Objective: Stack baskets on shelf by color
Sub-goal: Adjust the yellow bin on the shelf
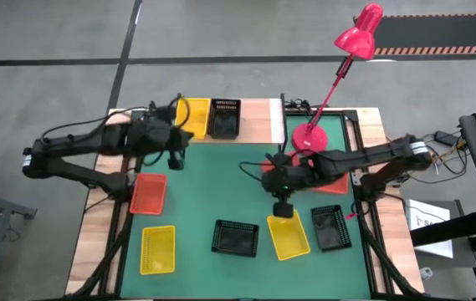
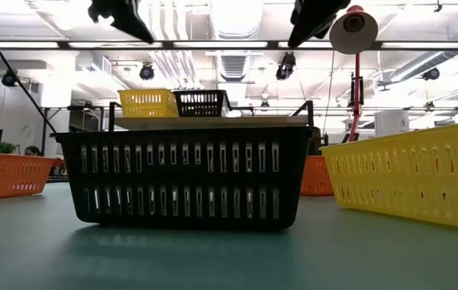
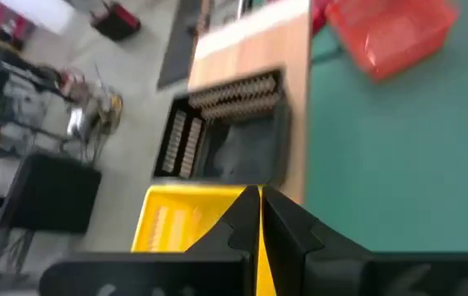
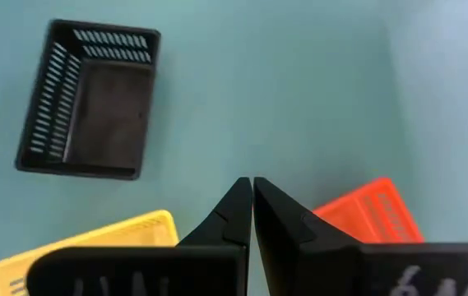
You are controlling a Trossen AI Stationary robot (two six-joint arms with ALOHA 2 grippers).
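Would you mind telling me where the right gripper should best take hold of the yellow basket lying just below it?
Probably one long side wall of the yellow basket, from straight above: it sits open side up on the mat, so one finger of the right gripper can drop inside the thin rim, one outside.

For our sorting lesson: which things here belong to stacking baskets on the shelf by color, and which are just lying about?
Job: yellow baskets, black baskets, orange baskets, shelf, left gripper, right gripper.
Lying about: pink-red desk lamp.

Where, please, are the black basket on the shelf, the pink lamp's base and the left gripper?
black basket on the shelf [image 1: 225, 117], high view, its floor
lamp base [image 1: 309, 137], high view, its round top
left gripper [image 3: 258, 194], left wrist view, closed fingertips
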